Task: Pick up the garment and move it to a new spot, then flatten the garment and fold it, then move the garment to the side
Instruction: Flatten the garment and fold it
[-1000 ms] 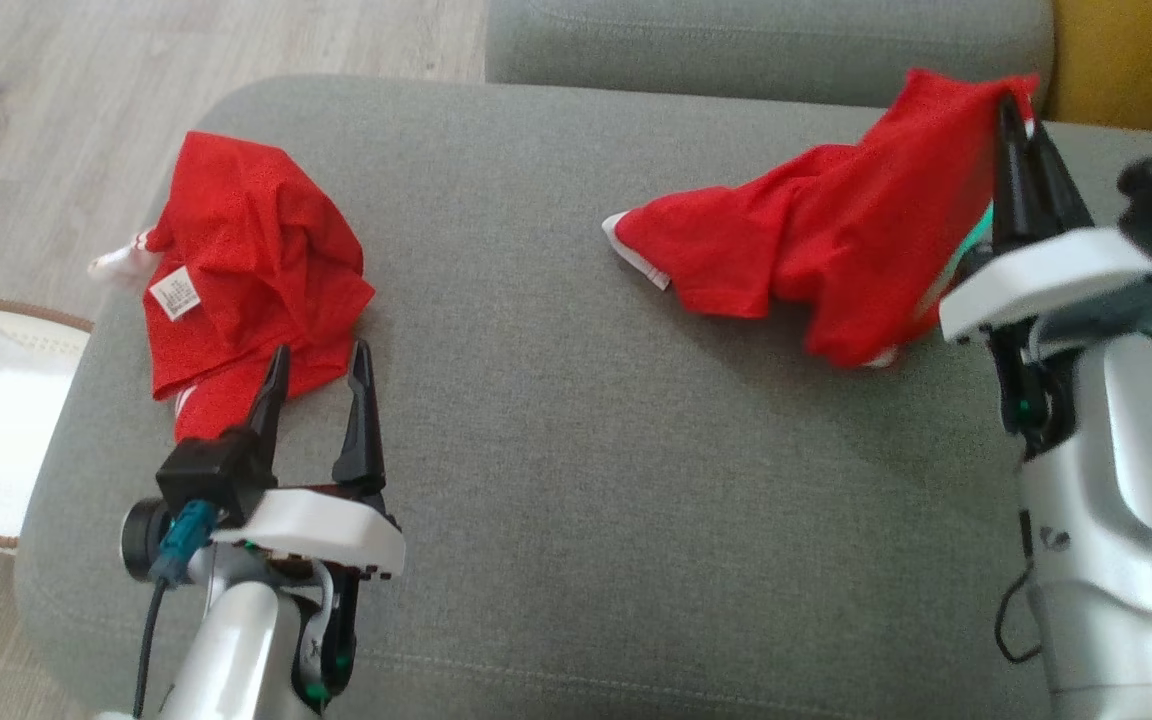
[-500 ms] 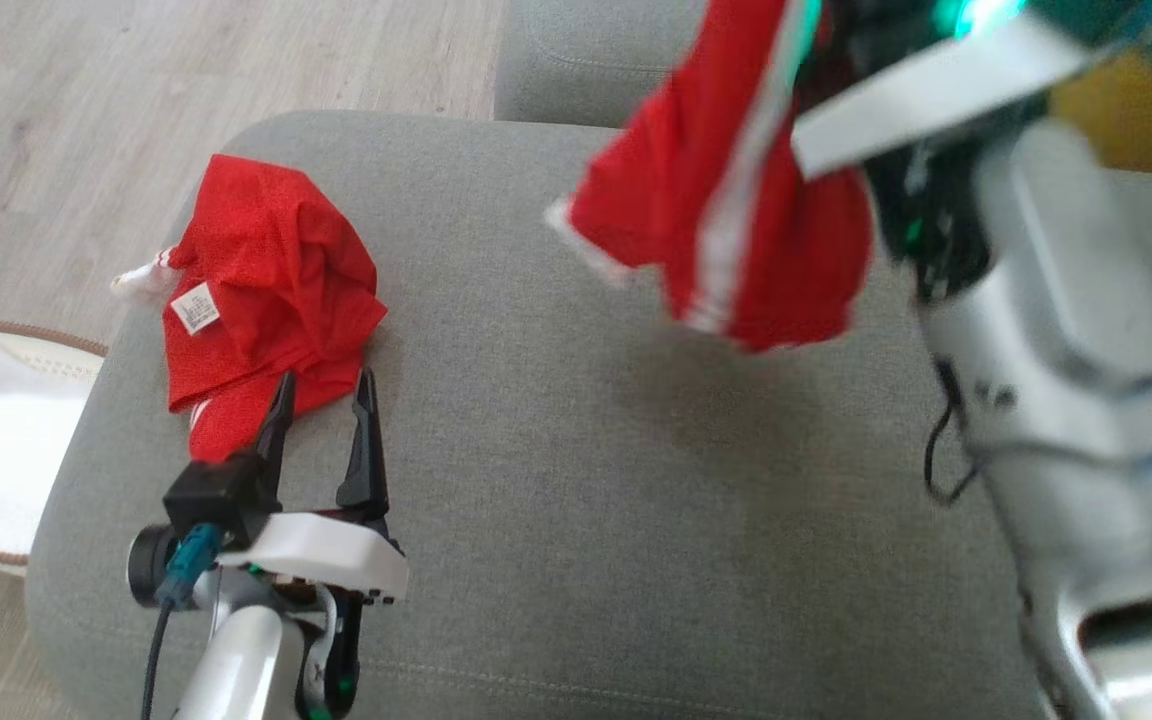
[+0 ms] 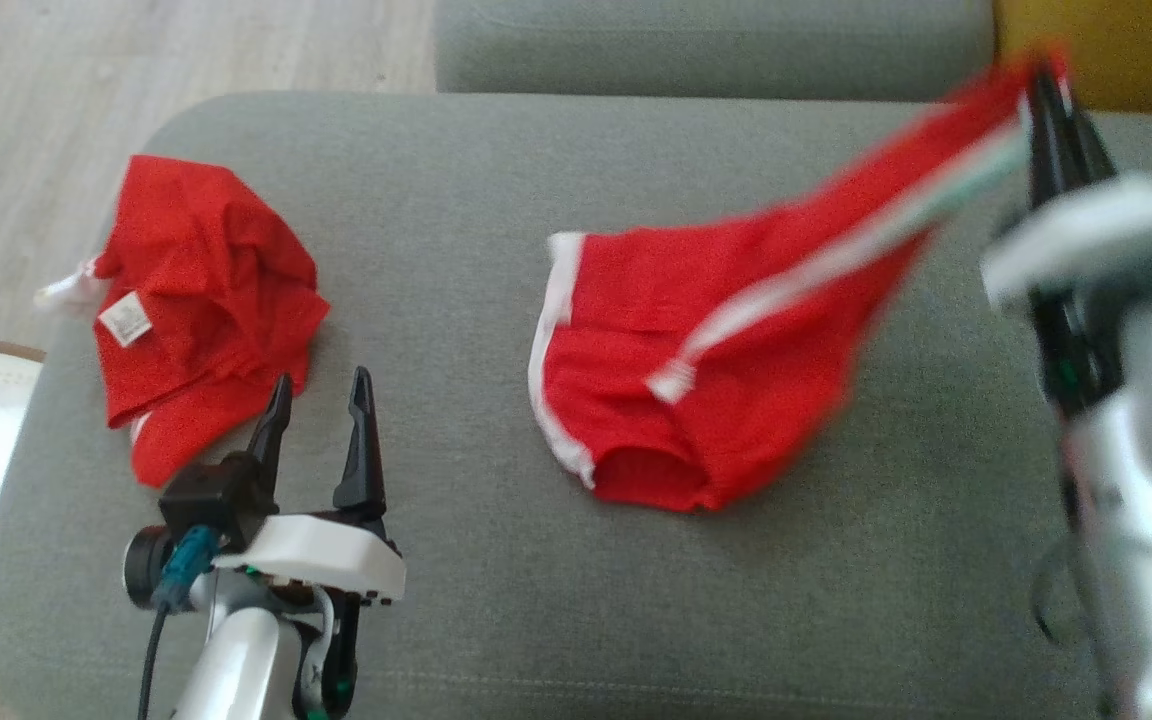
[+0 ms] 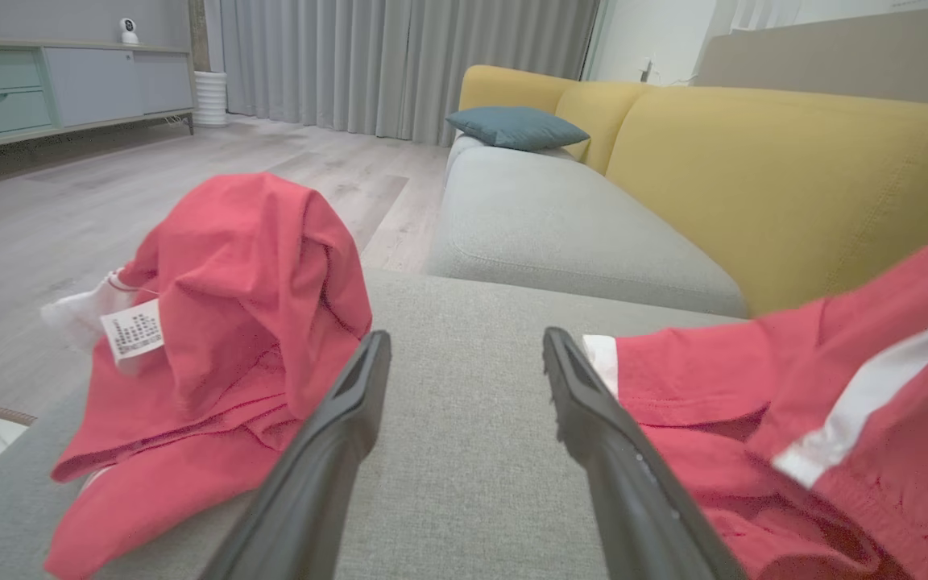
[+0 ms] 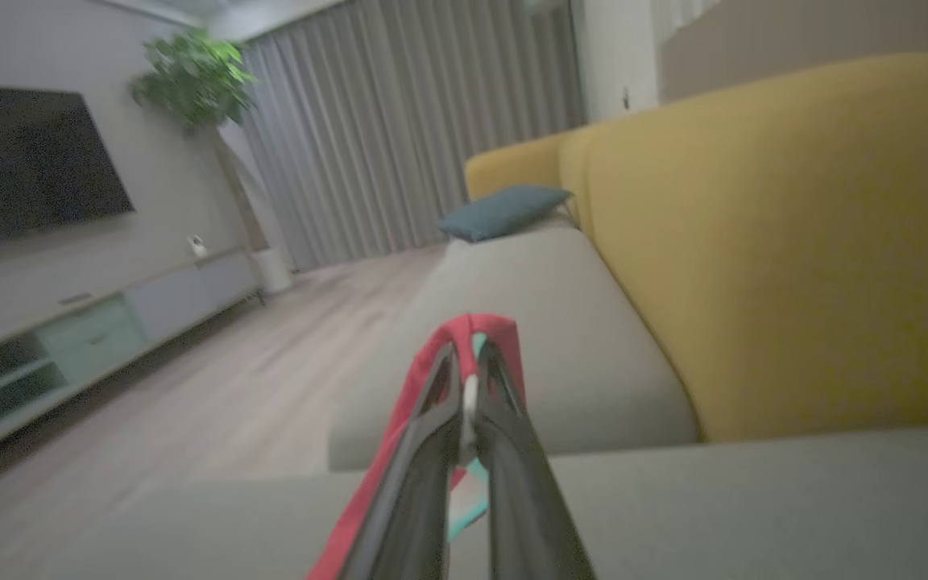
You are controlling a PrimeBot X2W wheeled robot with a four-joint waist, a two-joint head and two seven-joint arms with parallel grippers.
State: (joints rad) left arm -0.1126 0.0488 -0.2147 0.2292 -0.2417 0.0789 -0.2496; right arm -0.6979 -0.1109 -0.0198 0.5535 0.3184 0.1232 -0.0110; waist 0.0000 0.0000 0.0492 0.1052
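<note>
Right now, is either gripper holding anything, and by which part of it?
The right gripper is shut on the white-striped red garment, pinching a bunched edge at its raised end. The left gripper is open, holding nothing.

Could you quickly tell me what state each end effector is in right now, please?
Left end effector: open, holding nothing.
Right end effector: closed on an edge of the red shorts.
</note>
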